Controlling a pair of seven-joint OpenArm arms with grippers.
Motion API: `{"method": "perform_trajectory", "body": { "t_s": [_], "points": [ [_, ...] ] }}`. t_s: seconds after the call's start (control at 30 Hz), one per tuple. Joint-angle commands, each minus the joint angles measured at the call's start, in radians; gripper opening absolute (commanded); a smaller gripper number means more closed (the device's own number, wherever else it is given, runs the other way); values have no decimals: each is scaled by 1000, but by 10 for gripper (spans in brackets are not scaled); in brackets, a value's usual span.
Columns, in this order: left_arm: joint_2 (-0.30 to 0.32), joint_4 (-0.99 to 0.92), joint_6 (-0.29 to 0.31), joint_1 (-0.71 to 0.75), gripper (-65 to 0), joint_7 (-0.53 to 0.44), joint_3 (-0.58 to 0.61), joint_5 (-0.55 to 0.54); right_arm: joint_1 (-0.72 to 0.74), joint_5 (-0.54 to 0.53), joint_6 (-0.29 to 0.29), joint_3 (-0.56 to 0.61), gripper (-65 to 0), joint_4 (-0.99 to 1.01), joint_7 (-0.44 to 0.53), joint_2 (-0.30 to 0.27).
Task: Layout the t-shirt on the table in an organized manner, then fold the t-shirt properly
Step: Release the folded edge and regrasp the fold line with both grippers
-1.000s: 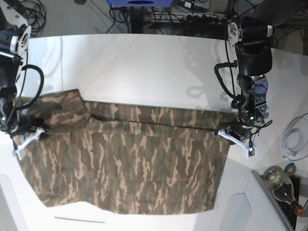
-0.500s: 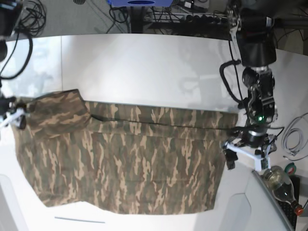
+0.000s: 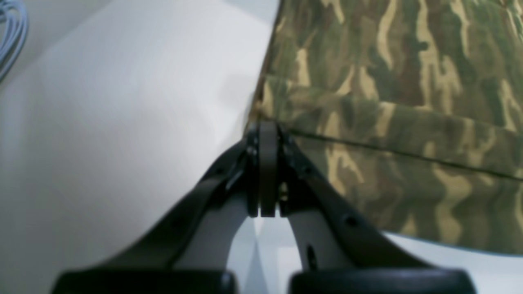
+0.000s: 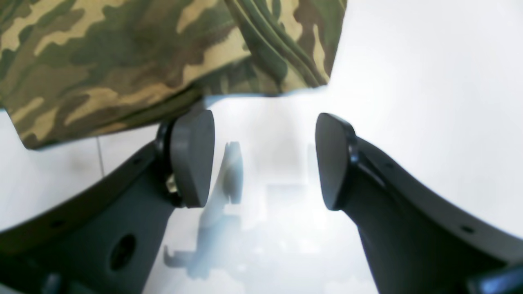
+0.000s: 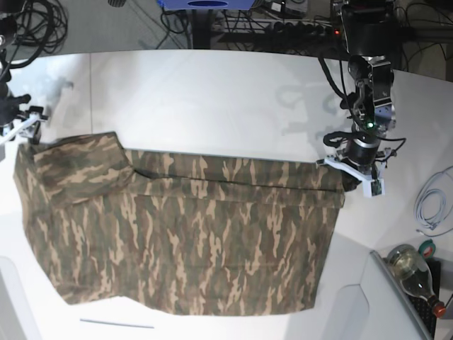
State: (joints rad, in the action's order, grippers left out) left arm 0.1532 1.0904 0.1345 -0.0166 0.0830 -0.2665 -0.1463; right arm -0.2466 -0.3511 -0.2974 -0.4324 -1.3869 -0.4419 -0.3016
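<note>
Your left gripper [image 5: 352, 172] is clamped on the t-shirt's [image 5: 184, 227] corner, its length running toward your spread, empty right gripper [image 4: 264, 159].

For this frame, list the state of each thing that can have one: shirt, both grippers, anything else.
t-shirt: spread flat on the table, one sleeve folded in at the base view's upper left.
left gripper: shut, tips at the shirt's corner edge; a pinch on fabric can't be confirmed.
right gripper: open, empty, beside the shirt's edge.
table: white, bearing the shirt.
bottle: lying on its side beside the table.
</note>
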Motion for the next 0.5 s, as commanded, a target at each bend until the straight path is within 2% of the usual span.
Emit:
{"method": "perform_trajectory", "body": {
  "t_s": [0.0, 0.1, 0.2, 0.3, 0.37, 0.47],
  "points": [
    [10, -13, 1, -15, -650, -32, 2, -3, 11, -4, -1, -9, -288, 13, 39, -21],
    [10, -100, 1, -47, -650, -39, 2, 4, 37, 8, -1, -3, -317, 117, 168, -26],
    [13, -203, 1, -82, -650, -42, -4, 6, 83, 146, -3, -4, -363, 200, 231, -24],
    [35, -249, 1, -98, -650, -42, -4, -2, 126, 272, -6, -9, -305, 248, 236, -18],
    [38, -246, 1, -98, -650, -42, -4, -2, 132, 281, -6, -9, -272, 251, 237, -18],
    [49, -246, 1, -98, -650, -42, -4, -2, 135, 281, -6, -9, -266, 234, 237, -20]
  ]
}}
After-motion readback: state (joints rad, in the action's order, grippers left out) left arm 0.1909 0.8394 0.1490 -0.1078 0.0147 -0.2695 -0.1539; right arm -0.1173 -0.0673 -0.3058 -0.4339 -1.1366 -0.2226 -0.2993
